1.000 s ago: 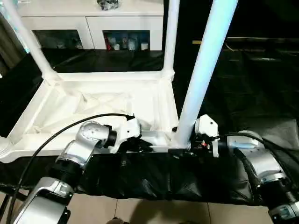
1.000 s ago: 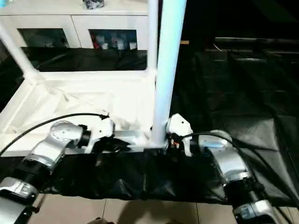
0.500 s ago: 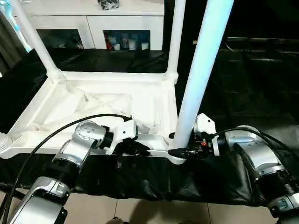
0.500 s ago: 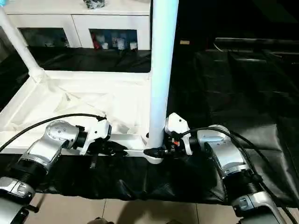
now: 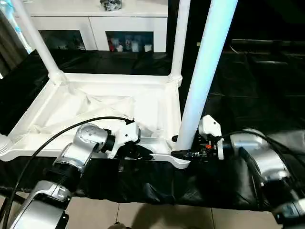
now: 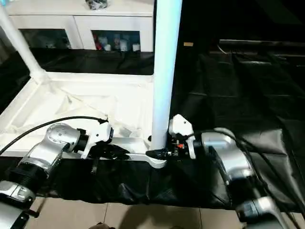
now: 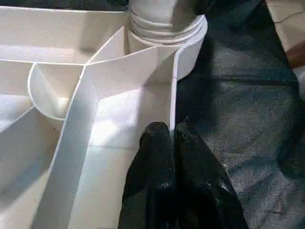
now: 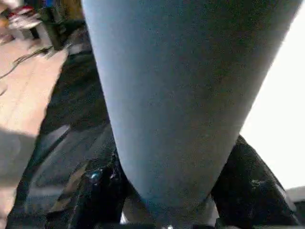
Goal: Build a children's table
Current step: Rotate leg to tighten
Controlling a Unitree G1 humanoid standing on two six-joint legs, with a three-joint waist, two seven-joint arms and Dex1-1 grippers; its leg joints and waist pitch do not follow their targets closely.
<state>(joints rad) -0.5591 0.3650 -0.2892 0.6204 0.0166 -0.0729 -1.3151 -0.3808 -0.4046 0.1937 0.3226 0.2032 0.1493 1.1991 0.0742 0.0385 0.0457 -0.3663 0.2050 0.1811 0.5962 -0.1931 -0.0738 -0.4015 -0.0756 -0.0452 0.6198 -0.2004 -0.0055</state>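
A leg (image 5: 202, 71) stands in the tabletop (image 5: 114, 107) corner socket (image 7: 164, 28), right pincer (image 8: 164, 210) clasping it; left pincer (image 7: 167, 136) pinches the tabletop rim.

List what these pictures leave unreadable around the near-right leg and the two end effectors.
- Near-right leg: its top is cut off by the upper edge in both eye views.
- Its seating in the corner socket: in the right wrist view the leg's own body and the right end effector cover the joint.
- Left end effector: in the eye views its black fingertips are hard to tell from the dark cloth behind them.
- Cabinet contents: too small.
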